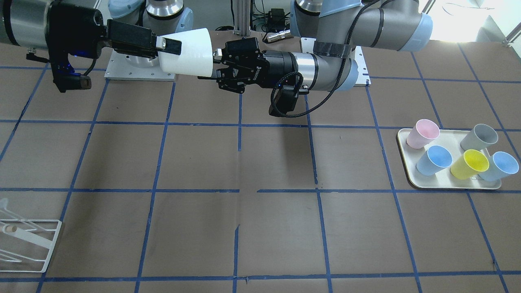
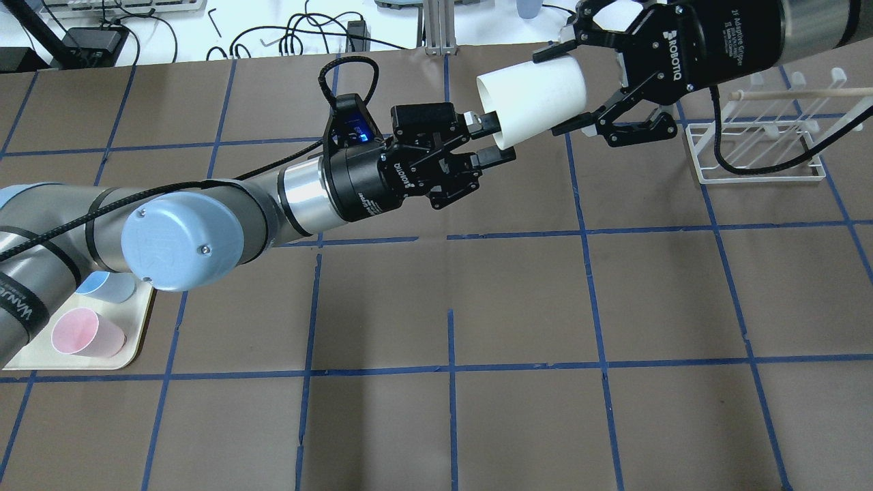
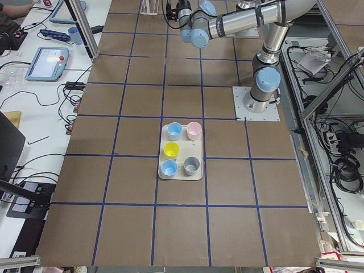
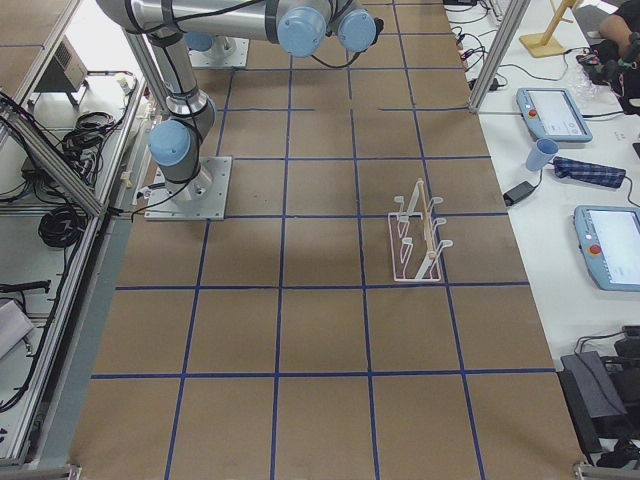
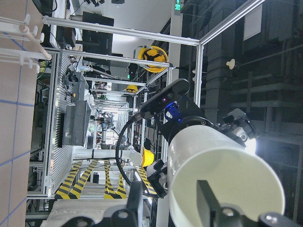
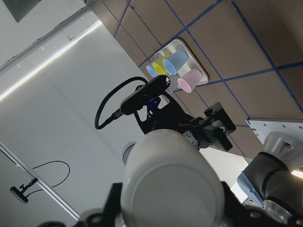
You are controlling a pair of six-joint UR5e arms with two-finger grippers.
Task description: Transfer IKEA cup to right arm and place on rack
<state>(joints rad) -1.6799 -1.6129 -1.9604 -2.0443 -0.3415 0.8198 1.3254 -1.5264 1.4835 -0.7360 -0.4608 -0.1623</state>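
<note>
At the robot's left end of the counter (image 1: 260,162) sits a cream tray (image 1: 443,185). It carries five upright tumblers: a pink cup (image 1: 422,134), a grey cup (image 1: 479,137), a yellow cup (image 1: 470,164) and two blue cups (image 1: 434,160) (image 1: 500,166). The white wire rack (image 2: 753,179) stands at the opposite end, well apart from the tray. In the overhead view the right arm's smooth black cable (image 2: 733,153) droops across the front of it.

The IKEA cup (image 2: 535,99) is up in the air above the back of the counter, between the two arms and touching no surface. It lies on its side, with its open mouth towards the left arm (image 2: 184,225) and its closed base towards the right arm (image 1: 24,20).

The right jaws are closed on the cup near its base end, one finger (image 2: 556,53) pressed on the far side of the wall and the other (image 2: 573,126) on the near side. The right wrist view shows the round base sitting between them.

The left jaws are at the mouth and straddle the rim, with one fingertip (image 2: 481,123) at the opening and the other (image 2: 498,158) outside the wall. They stand narrowly parted, and in the left wrist view a gap shows between the outer finger and the cup, so they are not pinching it. The left arm's braided cable (image 2: 348,65) loops up behind its wrist.
</note>
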